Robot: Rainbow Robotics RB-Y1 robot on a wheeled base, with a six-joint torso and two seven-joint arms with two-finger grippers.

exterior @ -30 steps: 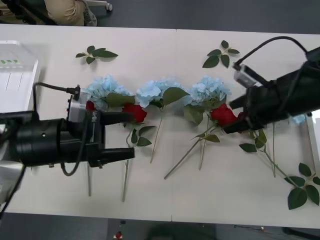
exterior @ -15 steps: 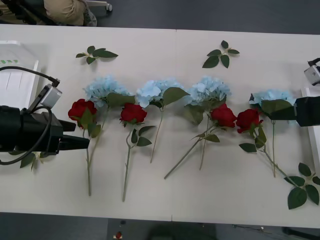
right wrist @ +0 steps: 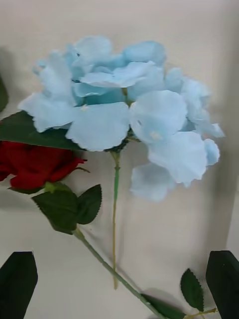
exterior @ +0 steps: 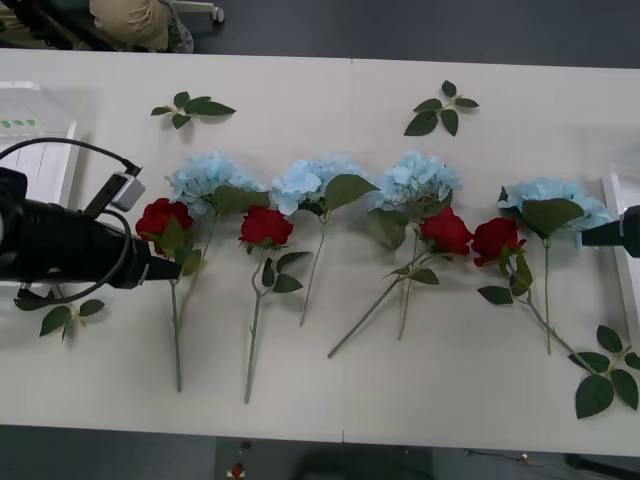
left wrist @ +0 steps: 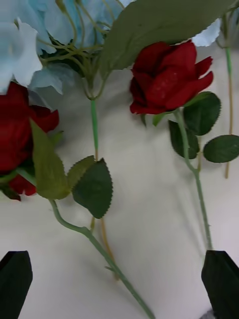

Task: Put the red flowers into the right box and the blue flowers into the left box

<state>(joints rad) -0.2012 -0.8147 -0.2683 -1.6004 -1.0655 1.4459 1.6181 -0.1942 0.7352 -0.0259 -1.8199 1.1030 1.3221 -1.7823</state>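
My left fingers [left wrist: 119, 284] gape empty over the leftmost rose [exterior: 163, 221] on the bench [exterior: 300, 400]; my right fingers [right wrist: 119, 284], spread, face the rightmost hydrangea [right wrist: 124, 107]. Nothing boxed; next I must descend onto stems.

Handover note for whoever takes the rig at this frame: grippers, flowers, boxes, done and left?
Left gripper: open, empty, at the table's left, beside the leftmost rose.
Right gripper: open, empty, at the right edge by the rightmost hydrangea.
Red flowers: four roses lying on the table in a row.
Blue flowers: four hydrangeas lying just behind them.
Left box: far left. Right box: rim at the right edge.
Done: nothing sorted that I can see.
Left: all eight flowers.
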